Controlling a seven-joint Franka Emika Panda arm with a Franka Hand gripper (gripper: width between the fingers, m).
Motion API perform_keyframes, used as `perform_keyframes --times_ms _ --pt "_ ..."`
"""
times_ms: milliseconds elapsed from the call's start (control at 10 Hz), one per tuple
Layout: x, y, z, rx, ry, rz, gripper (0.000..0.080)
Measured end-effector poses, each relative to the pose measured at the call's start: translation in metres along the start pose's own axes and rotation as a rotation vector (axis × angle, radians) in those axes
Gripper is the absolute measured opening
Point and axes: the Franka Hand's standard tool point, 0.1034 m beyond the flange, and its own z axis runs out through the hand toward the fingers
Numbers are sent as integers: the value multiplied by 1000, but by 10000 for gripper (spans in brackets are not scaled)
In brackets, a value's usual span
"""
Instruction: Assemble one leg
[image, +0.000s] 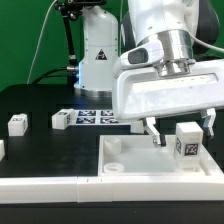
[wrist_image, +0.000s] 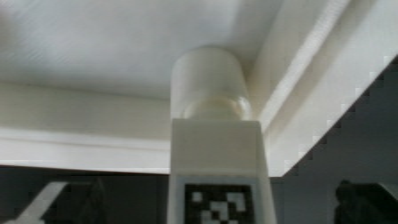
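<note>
One leg (image: 187, 141), a small white block with a black-and-white tag on its face, stands upright on the right part of the large white tabletop panel (image: 135, 165). My gripper (image: 181, 130) hangs over it, open, with a dark finger on each side and a gap to the leg on both. In the wrist view the leg (wrist_image: 217, 150) fills the middle, its round end set against the panel's corner (wrist_image: 107, 70). The fingertips (wrist_image: 47, 203) stand well apart from the leg there too.
Two more legs (image: 17, 123) (image: 62, 119) lie on the black table at the exterior view's left, and another shows at the left edge (image: 2, 150). The marker board (image: 95, 116) lies behind the panel. A white rail (image: 40, 186) runs along the front.
</note>
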Motion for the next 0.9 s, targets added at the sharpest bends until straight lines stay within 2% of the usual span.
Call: perform_keyframes --times_ms 400,600,700,800,900 --pt "19 0 -4 18 -55 -1 648" --pt "16 -2 -3 20 -59 2 648" --pt "10 -9 -2 52 -186 9 648" --pt "16 -10 -4 64 -226 9 648" --pt "8 -8 -4 78 -321 27 648"
